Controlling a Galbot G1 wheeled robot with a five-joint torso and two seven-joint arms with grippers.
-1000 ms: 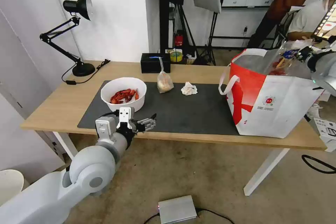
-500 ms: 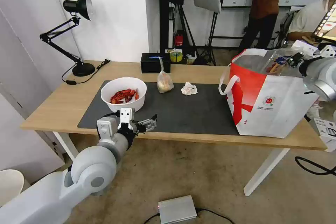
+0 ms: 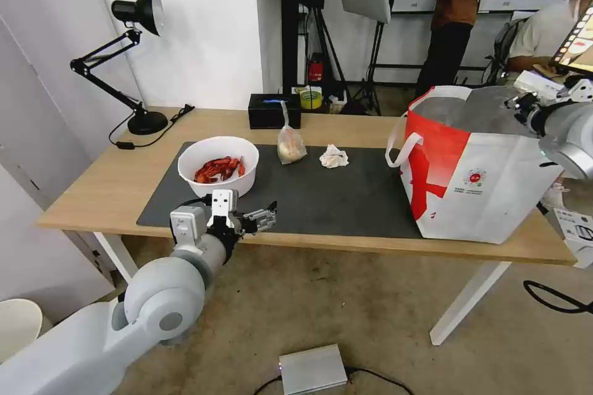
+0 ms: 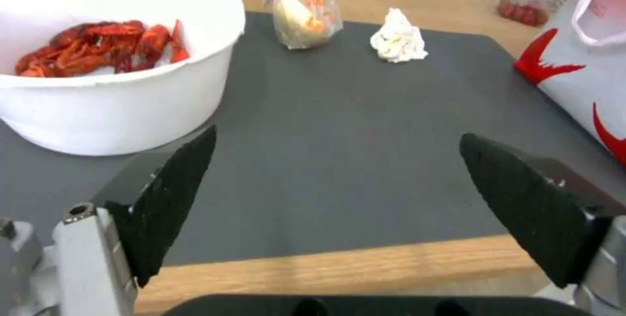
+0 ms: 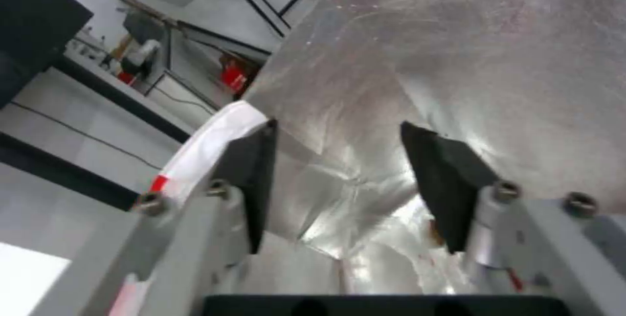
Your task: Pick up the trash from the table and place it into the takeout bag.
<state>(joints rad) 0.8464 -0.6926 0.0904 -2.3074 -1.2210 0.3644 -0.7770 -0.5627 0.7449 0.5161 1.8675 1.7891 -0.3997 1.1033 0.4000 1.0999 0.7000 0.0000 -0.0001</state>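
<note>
Over the mouth of the takeout bag (image 3: pixel 475 160), at the table's right end, the right gripper (image 5: pixel 339 179) is being held with its jaws spread and nothing between them; silver foil lining is being seen past both fingers in the right wrist view. At the near edge of the table (image 3: pixel 92 191), the left gripper (image 3: pixel 262 217) is being held open and empty, aimed across the dark grey mat (image 3: pixel 346 197).

Three pieces of trash are being counted on the mat: one white bowl of crayfish shells (image 3: pixel 217 165), one small knotted clear bag (image 3: pixel 290 145) and one crumpled white tissue (image 3: pixel 333 156). One black box (image 3: pixel 273 110) is being left beyond them, and one desk lamp (image 3: pixel 133 55) is standing at the far left.

The relation that matters for the coming move is judged to be this: the bowl is lying just beyond the left gripper and slightly to its left, so the left arm is plainly the nearer one. The knotted bag, standing upright with its long axis vertical, and the tissue beside it are lying farther back, between the two arms, well apart from the takeout bag.
</note>
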